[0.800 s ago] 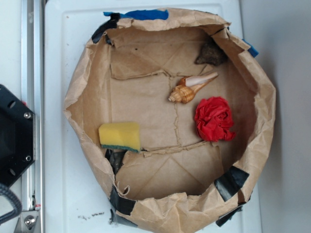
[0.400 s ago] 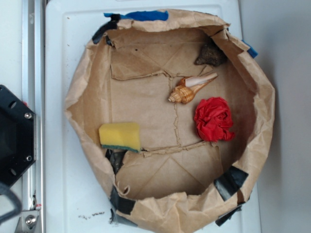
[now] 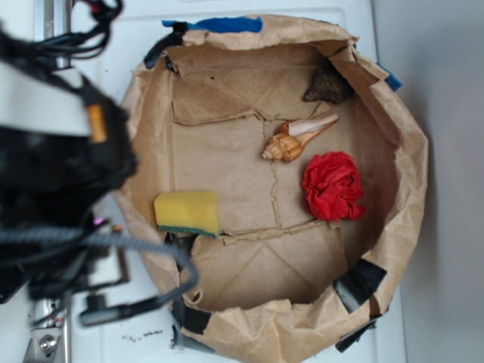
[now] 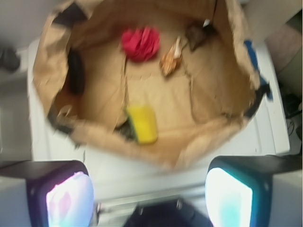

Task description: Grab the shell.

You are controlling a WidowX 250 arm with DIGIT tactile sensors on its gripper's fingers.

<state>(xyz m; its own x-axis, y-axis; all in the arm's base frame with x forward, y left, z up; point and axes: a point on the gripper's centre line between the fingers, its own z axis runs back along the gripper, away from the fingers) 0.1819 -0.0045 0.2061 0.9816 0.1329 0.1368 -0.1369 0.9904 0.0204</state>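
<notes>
The shell [image 3: 299, 138] lies on the floor of the brown paper basin [image 3: 412, 174], right of centre, tan ribbed body to the lower left and white tail pointing up-right. In the wrist view the shell [image 4: 170, 59] is small and far off, near the top. My gripper [image 4: 149, 198] is open, its two pads wide apart at the bottom corners with nothing between them. It hangs outside the basin's rim, over the white table. In the exterior view my arm [image 3: 57, 159] is a dark blur at the left edge, well away from the shell.
A red wrinkly paper ball [image 3: 333, 185] sits just below and right of the shell. A dark rough lump [image 3: 329, 85] lies above it by the wall. A yellow sponge [image 3: 187, 212] rests at the lower left. The basin's crumpled walls stand all round.
My arm has swung into the exterior view at the left, where only the black base showed before. The shell and the other objects have not moved.
</notes>
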